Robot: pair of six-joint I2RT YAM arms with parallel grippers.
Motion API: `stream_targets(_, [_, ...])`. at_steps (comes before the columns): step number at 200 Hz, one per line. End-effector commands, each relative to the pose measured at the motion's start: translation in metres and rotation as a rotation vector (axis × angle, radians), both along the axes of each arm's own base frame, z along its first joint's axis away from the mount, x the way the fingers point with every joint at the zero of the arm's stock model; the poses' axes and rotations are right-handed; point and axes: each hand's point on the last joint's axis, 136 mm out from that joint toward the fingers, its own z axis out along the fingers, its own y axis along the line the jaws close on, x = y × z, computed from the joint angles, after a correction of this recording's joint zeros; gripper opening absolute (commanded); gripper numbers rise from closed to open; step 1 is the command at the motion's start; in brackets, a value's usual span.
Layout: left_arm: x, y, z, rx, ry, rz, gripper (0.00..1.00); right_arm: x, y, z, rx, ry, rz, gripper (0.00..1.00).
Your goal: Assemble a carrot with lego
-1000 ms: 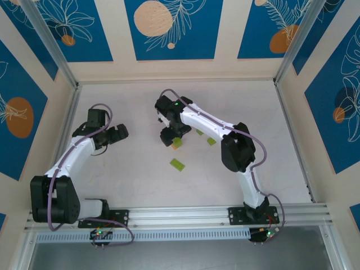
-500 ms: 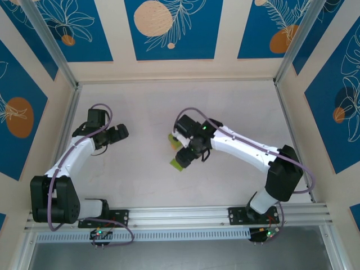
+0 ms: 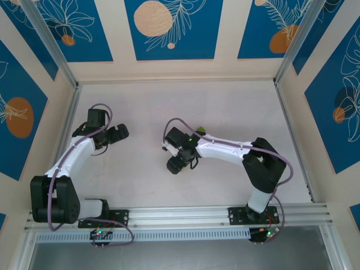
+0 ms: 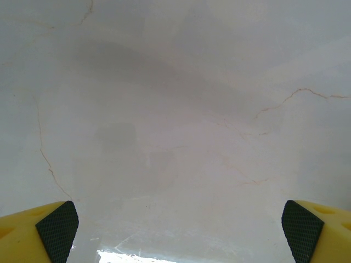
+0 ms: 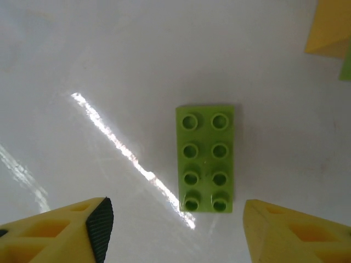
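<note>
A lime-green two-by-four lego brick (image 5: 205, 159) lies flat on the white table, studs up. My right gripper (image 5: 175, 233) is open and hangs over it. The brick's near end sits between the fingers, closer to the right fingertip (image 5: 285, 230), and touches neither. From above, the right gripper (image 3: 174, 163) hides this brick. An orange-yellow piece (image 5: 332, 27) with a green sliver beside it shows at the upper right edge of the right wrist view. My left gripper (image 3: 121, 133) is wide open over bare table (image 4: 175, 109) with nothing between its pads (image 4: 57, 230).
A small lime-green brick (image 3: 199, 130) peeks out behind the right forearm. Blue-patterned walls close in the table on three sides, with metal posts in the far corners. A rail (image 3: 180, 216) runs along the near edge.
My right arm has swung from the far middle back toward the near side and come down over the flat green brick, its jaws narrowing. The left arm has not moved.
</note>
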Motion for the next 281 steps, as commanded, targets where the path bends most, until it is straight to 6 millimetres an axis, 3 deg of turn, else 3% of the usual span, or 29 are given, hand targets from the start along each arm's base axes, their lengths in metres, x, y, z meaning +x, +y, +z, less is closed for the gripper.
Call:
stream_targets(1, [0.001, 0.005, 0.006, 0.002, -0.010, 0.011, 0.98, 0.008, 0.013, -0.002, 0.043, -0.002, 0.015, 0.62])
stream_targets(76, [0.002, 0.005, 0.004, 0.001, -0.009, 0.010, 0.98, 0.012, 0.008, -0.025, -0.010, 0.020, 0.032, 0.56])
stream_targets(214, [0.003, 0.005, 0.004, 0.002, -0.008, 0.011, 0.98, 0.008, 0.002, -0.045, -0.089, 0.017, 0.039, 0.48])
stream_targets(281, [0.004, 0.004, 0.003, -0.006, -0.010, 0.010, 0.98, 0.003, -0.003, -0.034, -0.100, 0.017, 0.017, 0.35])
